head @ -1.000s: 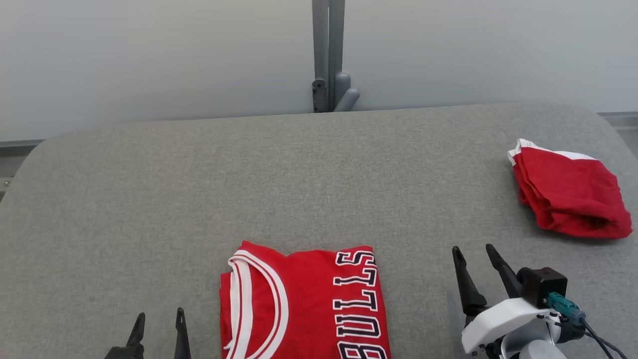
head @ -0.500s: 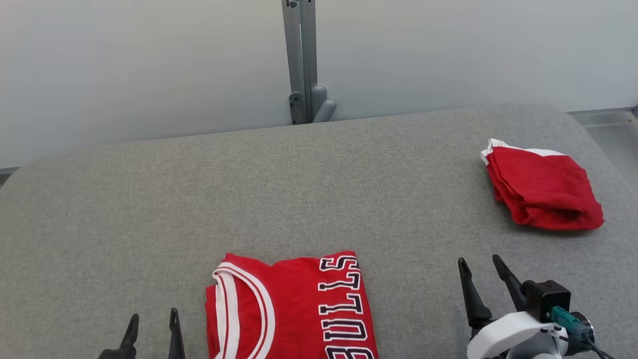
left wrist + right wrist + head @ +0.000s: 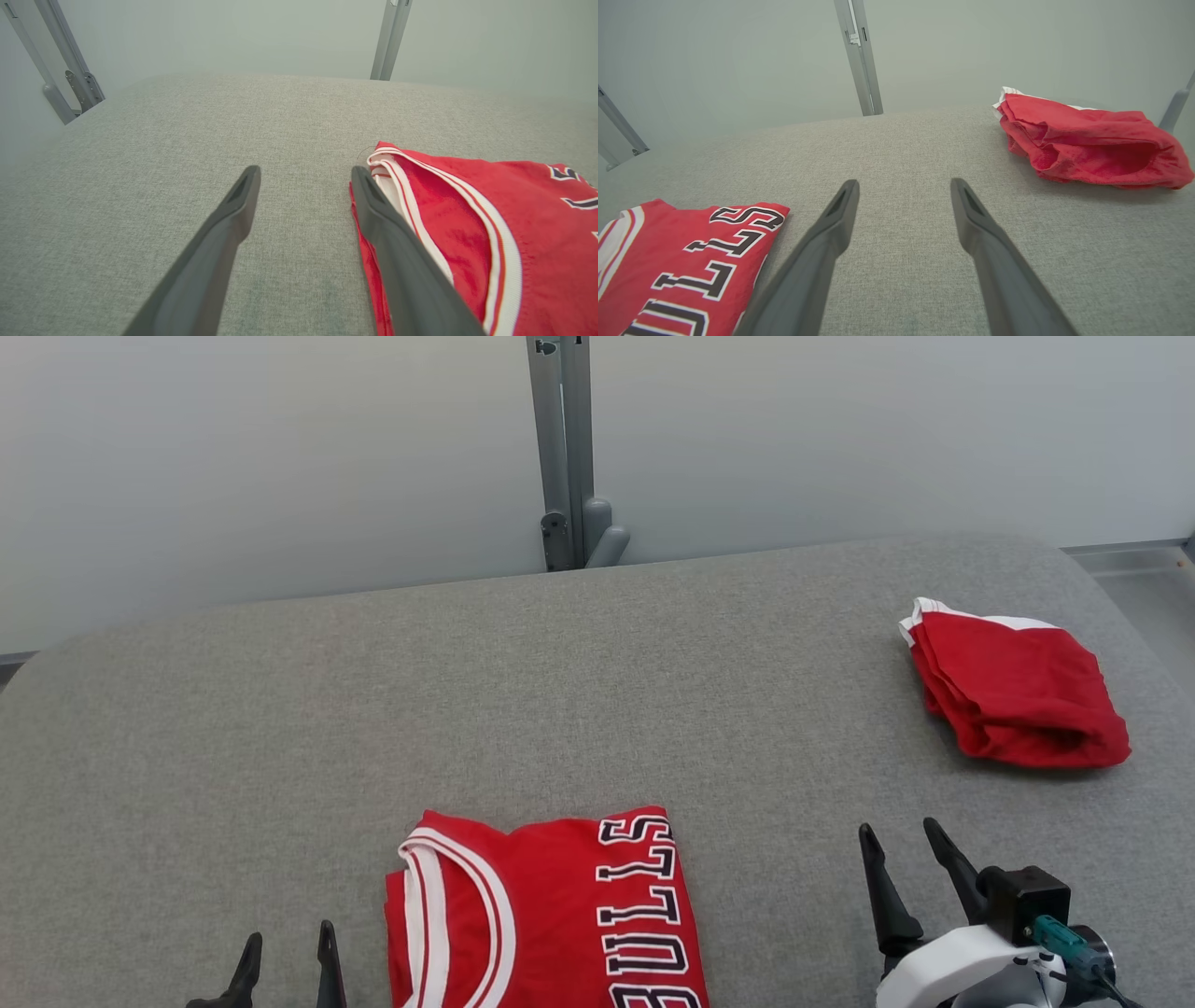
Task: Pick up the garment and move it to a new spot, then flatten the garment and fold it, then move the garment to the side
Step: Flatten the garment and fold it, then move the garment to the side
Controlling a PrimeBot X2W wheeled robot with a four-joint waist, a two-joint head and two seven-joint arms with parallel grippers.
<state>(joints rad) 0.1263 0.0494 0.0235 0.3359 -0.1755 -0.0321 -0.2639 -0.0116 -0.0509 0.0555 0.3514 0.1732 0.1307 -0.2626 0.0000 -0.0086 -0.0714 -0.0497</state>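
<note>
A red jersey with white trim and dark "BULLS" lettering lies folded flat at the near middle of the grey padded table. A second red garment with a white edge lies loosely bunched at the far right. My left gripper is open just left of the jersey's collar, its right finger right beside the collar edge in the left wrist view. My right gripper is open over bare table, between the jersey and the bunched garment. Neither holds anything.
A grey metal post with a bracket stands behind the table's far edge against a pale wall. The table's rounded right corner lies just beyond the bunched garment. Bare grey surface spreads across the middle and left.
The whole head view shifted between the earliest frame and the later ones, so the camera moved. Both garments lie as before and both grippers stay open.
</note>
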